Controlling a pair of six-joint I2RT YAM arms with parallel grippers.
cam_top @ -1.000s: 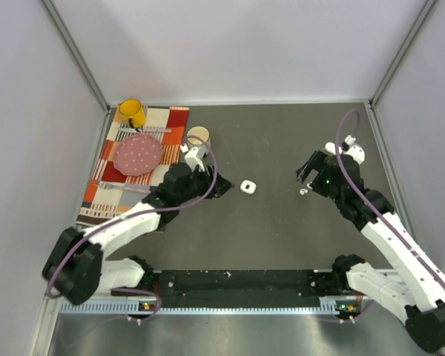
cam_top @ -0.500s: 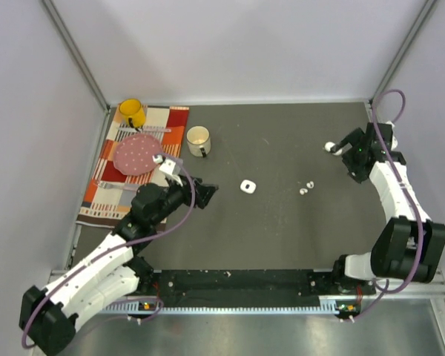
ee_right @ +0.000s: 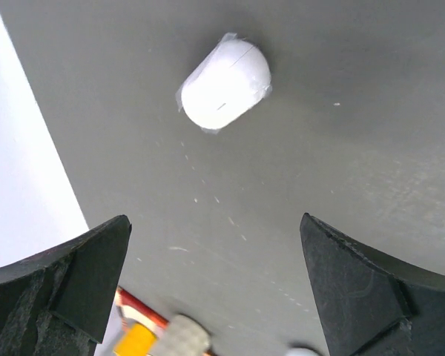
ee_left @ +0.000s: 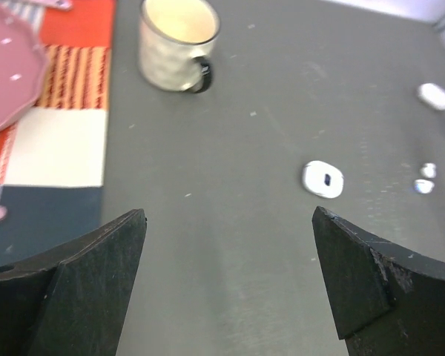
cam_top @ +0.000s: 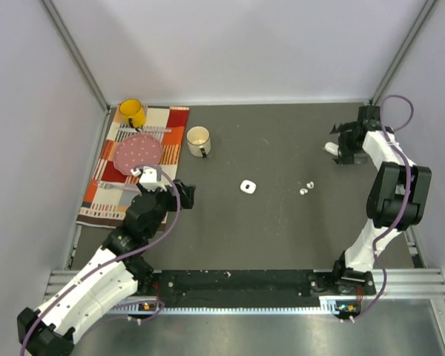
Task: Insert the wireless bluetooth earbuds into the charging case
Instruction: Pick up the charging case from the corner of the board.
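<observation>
Two tiny white earbuds [cam_top: 305,187] lie side by side on the dark table, right of centre; in the left wrist view the earbuds [ee_left: 426,178] sit at the right edge. A small white charging case [cam_top: 248,186] with a dark mark lies mid-table, and the left wrist view has this case [ee_left: 323,179] ahead and to the right. My left gripper [cam_top: 184,191] is open and empty, well left of that case. A second white pebble-like case [cam_top: 331,147] lies far right. My right gripper [cam_top: 342,145] hangs open beside it, the case [ee_right: 224,83] ahead of its fingertips, untouched.
A cream mug [cam_top: 199,139] stands left of centre. A striped cloth [cam_top: 107,189] at the left carries a pink plate [cam_top: 139,153] and a yellow mug [cam_top: 132,113]. Metal frame posts and white walls close in the table; the right arm is folded near the right wall.
My left arm has drawn back toward the near left and its jaws have opened wide. My right arm has swung away from the earbuds to the far right, beside the second white case.
</observation>
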